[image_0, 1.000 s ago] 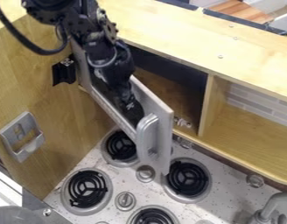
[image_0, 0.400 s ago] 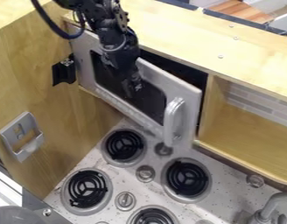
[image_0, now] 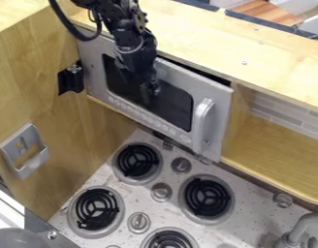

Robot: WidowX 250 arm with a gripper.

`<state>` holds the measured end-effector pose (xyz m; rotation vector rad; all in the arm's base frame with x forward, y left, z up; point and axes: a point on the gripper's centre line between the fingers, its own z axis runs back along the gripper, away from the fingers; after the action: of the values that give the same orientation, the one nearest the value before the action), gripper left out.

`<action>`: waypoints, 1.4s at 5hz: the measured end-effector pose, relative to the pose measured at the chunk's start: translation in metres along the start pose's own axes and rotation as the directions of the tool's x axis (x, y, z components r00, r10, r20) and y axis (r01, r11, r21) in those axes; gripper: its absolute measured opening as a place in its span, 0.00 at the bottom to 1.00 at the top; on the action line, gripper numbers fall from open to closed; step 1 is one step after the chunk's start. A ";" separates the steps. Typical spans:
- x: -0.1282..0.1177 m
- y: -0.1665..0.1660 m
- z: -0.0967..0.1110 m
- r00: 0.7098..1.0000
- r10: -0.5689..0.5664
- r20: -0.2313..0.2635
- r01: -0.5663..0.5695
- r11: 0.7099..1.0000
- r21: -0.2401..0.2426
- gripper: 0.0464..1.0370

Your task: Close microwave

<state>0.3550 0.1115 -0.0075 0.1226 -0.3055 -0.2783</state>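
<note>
The black gripper (image_0: 150,91) hangs in front of the microwave door's dark window, against or very close to the door's outer face. The silver microwave door (image_0: 178,77) stands almost flush with the cabinet front, with a thin dark gap along its top edge. Its curved handle (image_0: 201,123) is on the door's right side, apart from the gripper. The gripper and forearm cover part of the window and the door's upper left.
Below the door lies the stove top (image_0: 171,169) with several black coil burners and knobs. An open wooden shelf (image_0: 278,140) is right of the microwave. A wooden side wall (image_0: 58,135) carries a grey holder (image_0: 24,150). A faucet (image_0: 304,227) stands at lower right.
The microwave door has swung from wide open to nearly closed, its handle side moving right and back toward the cabinet. The gripper has moved right and slightly up along with it.
</note>
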 end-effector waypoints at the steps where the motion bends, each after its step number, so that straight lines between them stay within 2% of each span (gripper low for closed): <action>1: -0.001 0.001 -0.006 0.999 0.046 -0.012 -0.046 0.999 -0.001 0.96; 4: -0.003 0.004 -0.009 0.997 0.075 -0.030 -0.074 0.997 0.018 0.96; 5: -0.004 0.006 -0.003 0.996 0.086 -0.028 -0.085 0.996 0.031 0.96; 6: -0.009 0.011 0.020 0.996 0.082 -0.021 -0.081 0.995 0.059 0.96; 7: -0.019 0.011 0.036 0.994 0.103 -0.033 -0.102 0.994 0.046 0.96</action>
<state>0.3290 0.1247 0.0227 0.1553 -0.2821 -0.1675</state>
